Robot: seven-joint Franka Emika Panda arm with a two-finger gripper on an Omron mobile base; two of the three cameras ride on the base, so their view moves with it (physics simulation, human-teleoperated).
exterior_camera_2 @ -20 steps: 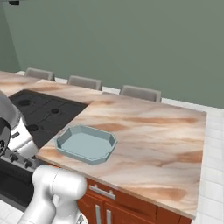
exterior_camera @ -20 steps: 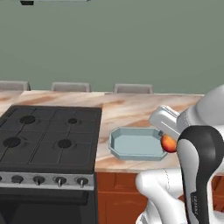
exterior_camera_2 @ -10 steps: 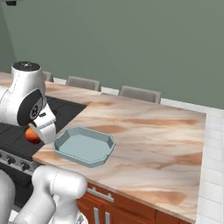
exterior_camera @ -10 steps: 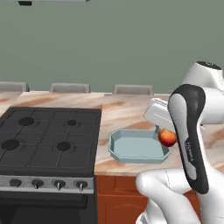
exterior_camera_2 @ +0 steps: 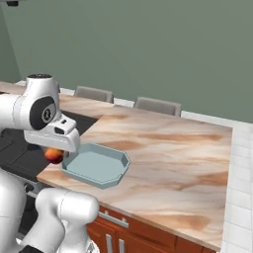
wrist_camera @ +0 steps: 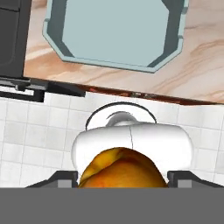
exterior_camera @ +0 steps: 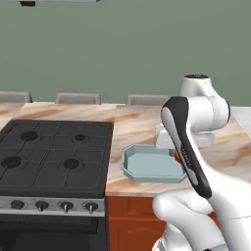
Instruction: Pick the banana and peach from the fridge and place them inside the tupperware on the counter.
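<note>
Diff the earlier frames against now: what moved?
The arm swung up, carrying the round orange-red peach in the hand to the front edge of the pale blue-grey octagonal tupperware. Grip unchanged; the tupperware remains empty on the marbled counter.

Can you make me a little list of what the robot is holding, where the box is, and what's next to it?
holding: the peach, between the fingers of the gripper
peach position: over the counter's front edge, beside the tupperware, not yet inside
tupperware: empty, on the counter near the front edge
next to it: black stovetop with knobs along its front
banana: not in the tupperware
</note>
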